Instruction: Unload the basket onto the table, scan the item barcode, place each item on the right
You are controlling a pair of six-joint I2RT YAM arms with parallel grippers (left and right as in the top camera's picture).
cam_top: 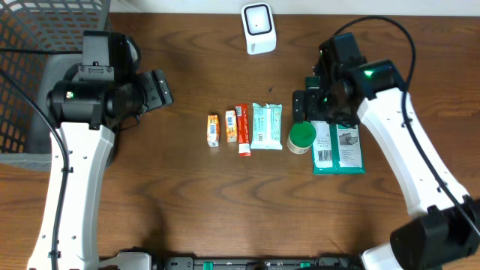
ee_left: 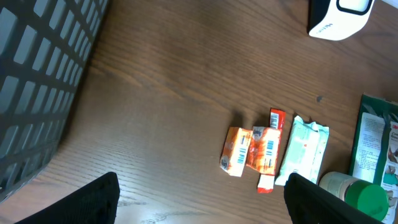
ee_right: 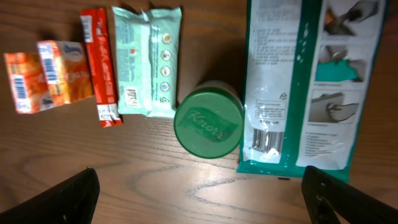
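Note:
A white barcode scanner (cam_top: 257,28) stands at the table's far edge. Below it lie a row of items: an orange box (cam_top: 214,129), an orange pack (cam_top: 230,126), a red stick (cam_top: 242,129), a pale green wipes pack (cam_top: 266,126), a green-lidded jar (cam_top: 301,137) and a green package (cam_top: 337,148) with its barcode facing up. My left gripper (cam_top: 157,88) hangs open left of the row, holding nothing. My right gripper (cam_top: 306,101) hovers open above the package near the jar (ee_right: 208,122), its fingers (ee_right: 336,199) empty.
A grey plastic basket (cam_top: 37,45) fills the far left corner, close beside my left arm. In the left wrist view the basket (ee_left: 37,81) is at the left and the scanner (ee_left: 342,18) at the top right. Bare wood lies in front of the row.

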